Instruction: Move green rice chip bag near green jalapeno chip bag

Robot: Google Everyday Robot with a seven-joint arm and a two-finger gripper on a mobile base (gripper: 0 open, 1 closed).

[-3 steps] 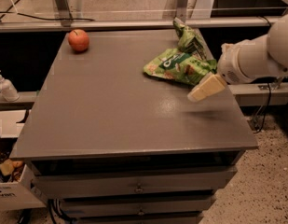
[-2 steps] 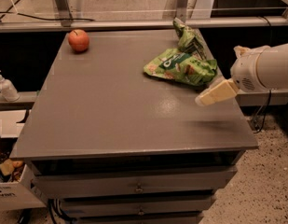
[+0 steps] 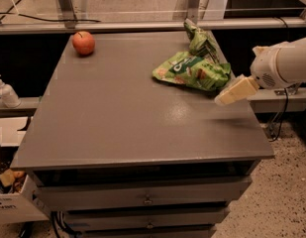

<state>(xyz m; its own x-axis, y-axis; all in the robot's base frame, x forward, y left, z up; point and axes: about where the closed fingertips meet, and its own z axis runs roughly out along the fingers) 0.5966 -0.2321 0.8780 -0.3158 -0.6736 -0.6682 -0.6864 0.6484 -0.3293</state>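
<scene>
Green rice chip bag lies flat on the far right part of a grey table, its light-green face up, with a dark-green band carrying white lettering that cannot be made out and pictures of round tan chips. Just behind it, at the table's far right edge, the smaller, darker green jalapeno chip bag stands crumpled, its lower end meeting or all but meeting the larger bag. The robot's white arm reaches in from the right edge of the view, its rounded wrist beyond the table's right side. From there the cream-coloured gripper slants down and left over the table's right edge, just beside the rice chip bag's near right corner, apart from it and holding nothing. Whether the gripper is spread or closed cannot be told from this angle. A red apple sits at the far left corner, well apart from both bags. A pump bottle stands on a ledge to the left.
</scene>
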